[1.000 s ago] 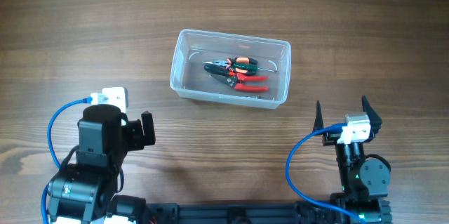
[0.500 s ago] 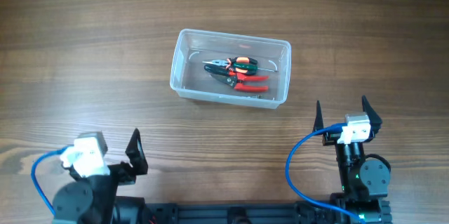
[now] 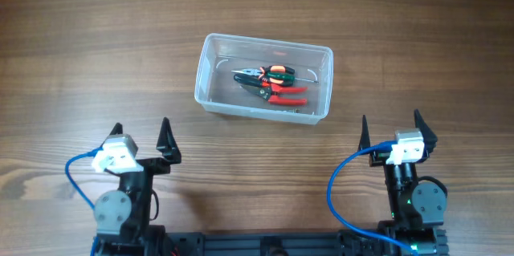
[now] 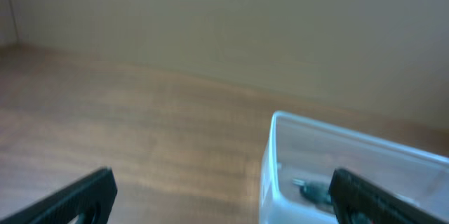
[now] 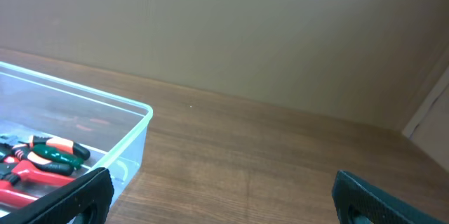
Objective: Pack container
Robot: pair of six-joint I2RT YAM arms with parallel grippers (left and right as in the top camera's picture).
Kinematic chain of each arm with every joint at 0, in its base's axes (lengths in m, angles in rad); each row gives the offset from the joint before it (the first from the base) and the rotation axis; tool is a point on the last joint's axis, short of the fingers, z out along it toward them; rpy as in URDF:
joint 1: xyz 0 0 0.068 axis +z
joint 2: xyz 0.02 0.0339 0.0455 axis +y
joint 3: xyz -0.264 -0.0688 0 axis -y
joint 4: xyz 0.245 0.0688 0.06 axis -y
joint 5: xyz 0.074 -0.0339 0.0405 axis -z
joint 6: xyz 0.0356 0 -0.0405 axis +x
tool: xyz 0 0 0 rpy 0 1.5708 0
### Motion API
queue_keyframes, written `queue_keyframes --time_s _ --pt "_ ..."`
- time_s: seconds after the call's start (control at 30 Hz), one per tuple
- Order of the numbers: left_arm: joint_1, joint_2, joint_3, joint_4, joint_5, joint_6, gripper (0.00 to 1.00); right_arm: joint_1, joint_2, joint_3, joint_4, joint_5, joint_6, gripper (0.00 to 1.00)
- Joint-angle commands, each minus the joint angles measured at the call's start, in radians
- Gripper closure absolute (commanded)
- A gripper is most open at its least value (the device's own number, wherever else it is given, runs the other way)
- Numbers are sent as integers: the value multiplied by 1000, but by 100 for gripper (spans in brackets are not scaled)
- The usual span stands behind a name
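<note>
From overhead, the clear container [image 3: 218,89] sits in the middle of the wooden table [image 3: 96,39], well ahead of both arms. Inside it lie red-handled pliers [image 3: 287,96] and a green-handled tool [image 3: 279,71], bunched right of its centre. The left gripper [image 3: 141,134] and the right gripper [image 3: 390,125] are at the near edge, one on each side. Both have their fingers spread wide, with nothing between them. No tool shows outside the tub in this view. In the left wrist view, the left gripper [image 4: 221,196] again has its fingers far apart and empty. A corner of the container [image 4: 277,147] stands ahead and to the right, with dark tool shapes blurred inside. The right wrist view shows the right gripper [image 5: 221,196] just as wide and bare. The container [image 5: 133,136] is ahead and to the left, and the red-handled pliers [image 5: 21,176] and green-handled tool [image 5: 62,155] are plain through its wall. Judging by this, the packing looks done, with both arms drawn back, though the left one is still moving. If anything more is wanted, an arm must reach forward a good way to the tub; no lid is in sight.
</note>
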Motion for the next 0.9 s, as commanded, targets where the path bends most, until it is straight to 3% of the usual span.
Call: queue_keyframes --time_s 0.0,0.33,0.87 --pt "5 -10 -78 38 19 -9 0 -4 -9 0 6 17 1 0" --pt "6 -9 -116 42 130 -1 0 -4 -9 0 6 17 1 0" --pt "6 -8 -116 42 129 -1 0 -4 -9 0 6 17 1 0"
